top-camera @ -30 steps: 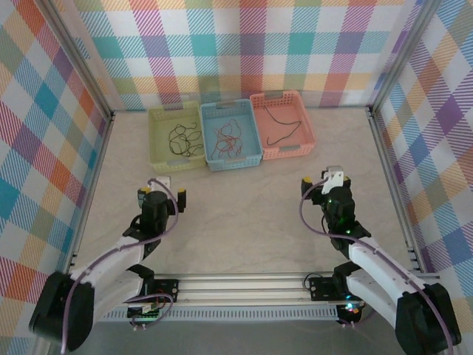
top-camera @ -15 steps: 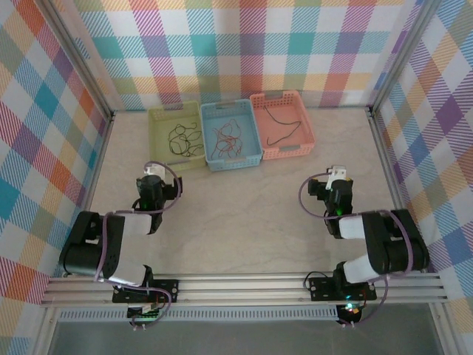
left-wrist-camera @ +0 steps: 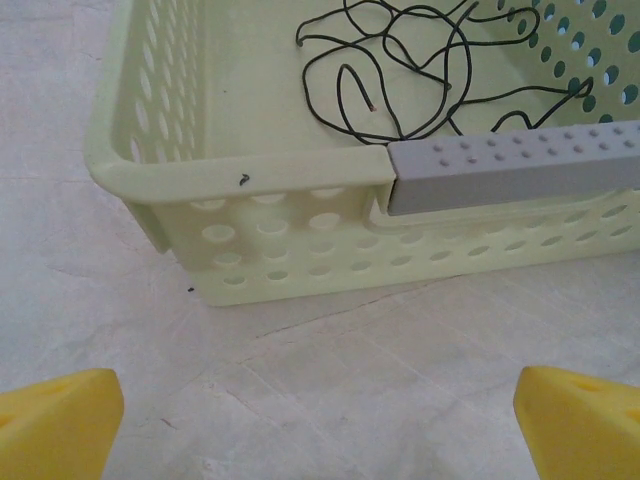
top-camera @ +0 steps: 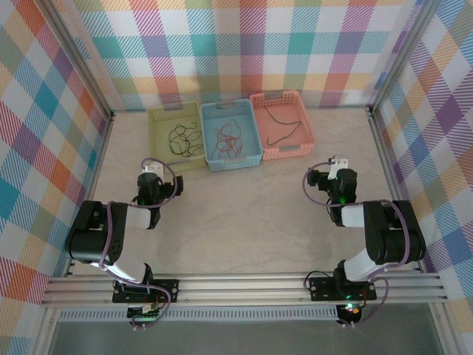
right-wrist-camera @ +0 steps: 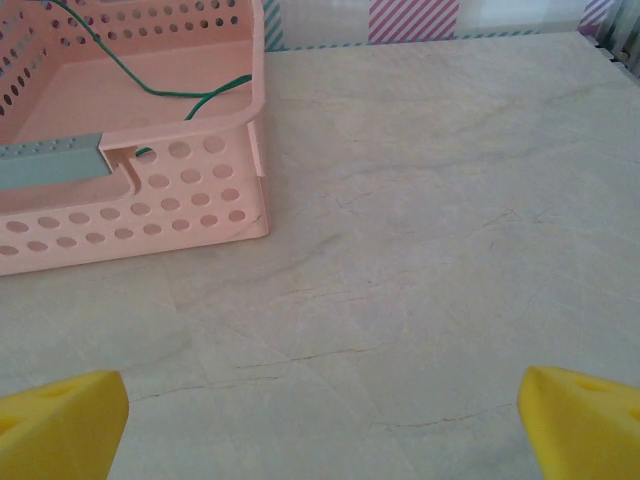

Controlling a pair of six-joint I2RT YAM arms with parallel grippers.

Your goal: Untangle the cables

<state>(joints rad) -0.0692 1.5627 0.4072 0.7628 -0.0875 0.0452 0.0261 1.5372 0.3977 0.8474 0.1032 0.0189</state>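
Note:
The cables lie in three baskets at the back of the table. A black cable (top-camera: 185, 139) (left-wrist-camera: 400, 80) is coiled in the pale green basket (top-camera: 161, 148) (left-wrist-camera: 260, 240). A red and orange tangle (top-camera: 228, 139) sits in the blue basket (top-camera: 251, 144). One thin green cable (top-camera: 283, 126) (right-wrist-camera: 160, 90) lies in the pink basket (top-camera: 307, 133) (right-wrist-camera: 190, 190). My left gripper (top-camera: 151, 170) (left-wrist-camera: 320, 420) is open and empty, low over the table just in front of the green basket. My right gripper (top-camera: 336, 164) (right-wrist-camera: 320, 420) is open and empty, near the pink basket's front right corner.
Both arms are bent, elbows near the front rail (top-camera: 244, 285). A grey strip (left-wrist-camera: 510, 175) covers the green basket's front handle, and a similar one (right-wrist-camera: 50, 165) is on the pink basket. Checked walls and metal posts close in the table on three sides.
Both arms' elbows have swung forward and down, and the grippers now sit a little nearer the baskets. The right jaws have spread slightly wider. The cables have not moved.

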